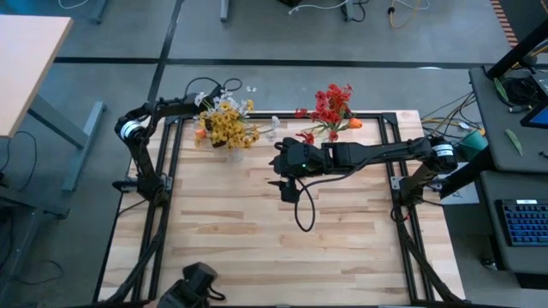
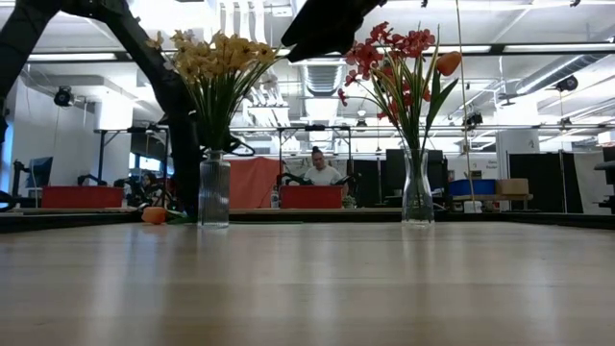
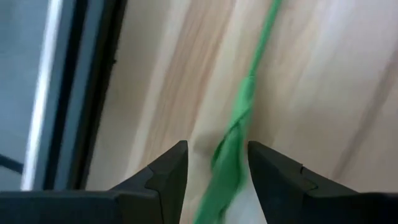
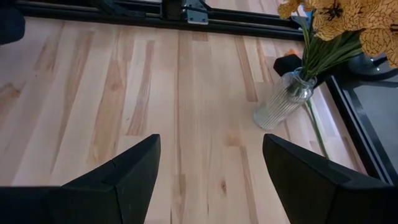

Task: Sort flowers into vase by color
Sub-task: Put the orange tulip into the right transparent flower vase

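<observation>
Surface: Pale wooden table (image 1: 257, 222), mostly bare in front of me; a workshop with a seated person shows beyond it in the low view.
Flowers: yellow flowers (image 1: 228, 122) stand in a ribbed glass vase (image 2: 213, 189) at the back left; red flowers (image 1: 330, 104) fill a second vase (image 2: 417, 188) to the back right.
Loose stem: a green stem (image 3: 239, 118) lies on the wood by the yellow vase, an orange blossom (image 2: 154, 215) beside its base.
Left gripper (image 3: 216, 163): fingers apart, straddling that stem, not closed yet.
Right gripper (image 4: 208, 163): fingers spread wide, empty, hovering mid-table.
Risk: I judge a closing pinch could slip off the thin stem, or lifting could sweep it into the yellow vase and tip it.
Colour risk: which vase suits orange is unclear to me.
</observation>
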